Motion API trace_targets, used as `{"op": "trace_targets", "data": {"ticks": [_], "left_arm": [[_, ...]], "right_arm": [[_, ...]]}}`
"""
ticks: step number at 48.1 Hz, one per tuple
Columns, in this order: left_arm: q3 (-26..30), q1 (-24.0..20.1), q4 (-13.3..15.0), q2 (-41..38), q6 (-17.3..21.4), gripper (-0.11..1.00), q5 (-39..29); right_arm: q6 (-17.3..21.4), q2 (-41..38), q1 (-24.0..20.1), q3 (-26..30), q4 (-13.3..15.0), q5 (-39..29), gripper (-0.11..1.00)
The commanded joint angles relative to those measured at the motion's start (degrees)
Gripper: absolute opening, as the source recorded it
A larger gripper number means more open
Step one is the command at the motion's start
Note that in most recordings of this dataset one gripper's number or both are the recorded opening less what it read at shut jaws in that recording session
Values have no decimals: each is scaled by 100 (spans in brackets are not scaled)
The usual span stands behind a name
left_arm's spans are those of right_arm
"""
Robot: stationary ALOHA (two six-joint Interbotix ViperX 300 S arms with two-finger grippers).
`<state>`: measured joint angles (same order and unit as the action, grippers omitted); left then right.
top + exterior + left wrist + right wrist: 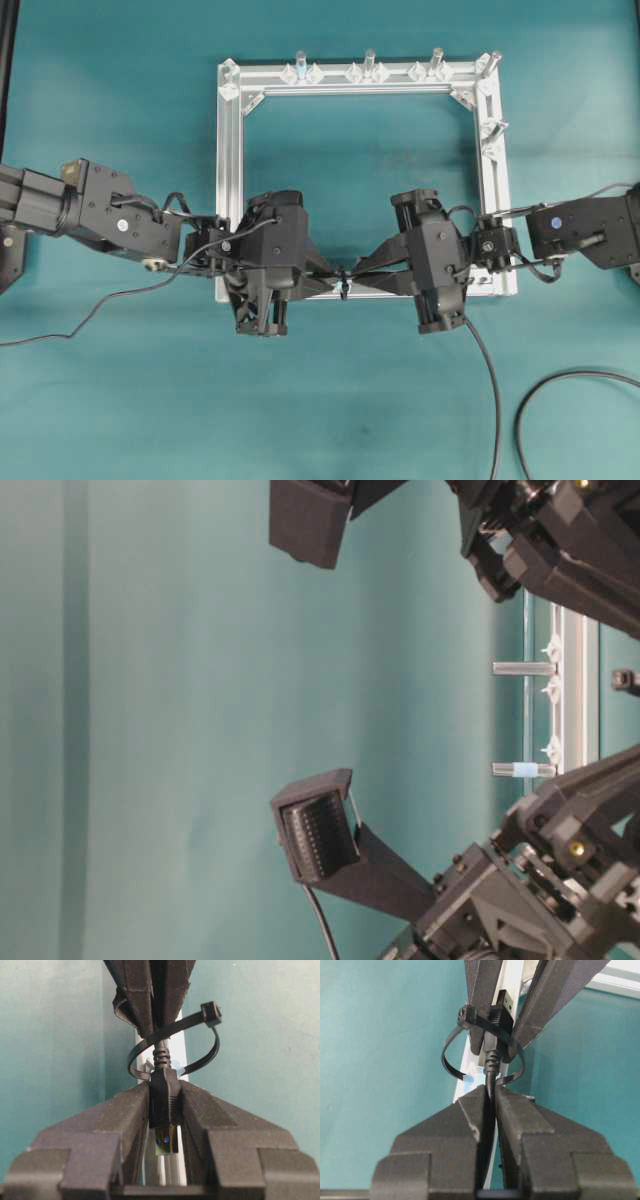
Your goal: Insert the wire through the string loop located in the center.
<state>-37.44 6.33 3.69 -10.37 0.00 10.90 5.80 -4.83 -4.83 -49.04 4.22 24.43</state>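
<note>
left wrist-mounted view: the left gripper point(164, 1125) is clamped on the plug body of the wire point(164, 1105), its silvery tip pointing back toward the camera, and the ribbed strain relief runs straight ahead through the string loop point(200, 1062), a black tie ringing the cable. beyond the loop the right gripper point(490, 1110) pinches the thin cable, so the loop sits between the two grips. the wire's long axis lies along the line joining the grippers, crossing the loop's opening squarely. judging from this, the plug is already past the loop on the left side, and the coming move turns on drawing the cable along that same axis; the left gripper is nearer the plug.
</note>
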Motion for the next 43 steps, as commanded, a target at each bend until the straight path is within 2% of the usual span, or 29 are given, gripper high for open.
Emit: {"op": "trace_targets", "data": {"ticks": [1,6,14,18,21,23,43], "left_arm": [[62,26,-18,185,53,19,35],[62,26,-18,202,53,19,35],[62,18,-18,202,53,19,26],[62,26,-18,202,53,19,18],[62,26,-18,202,44,19,18],[62,26,-18,202,53,19,18],[-26,18,-18,272,44,19,0]], "right_arm": [[-18,70,18,141,9,-220,8],[-26,70,18,176,35,-439,8],[18,70,18,202,88,-387,10],[26,70,18,211,70,-378,29],[44,70,18,229,62,-378,48],[44,70,18,229,70,-378,53],[44,272,18,167,70,-404,52]]}}
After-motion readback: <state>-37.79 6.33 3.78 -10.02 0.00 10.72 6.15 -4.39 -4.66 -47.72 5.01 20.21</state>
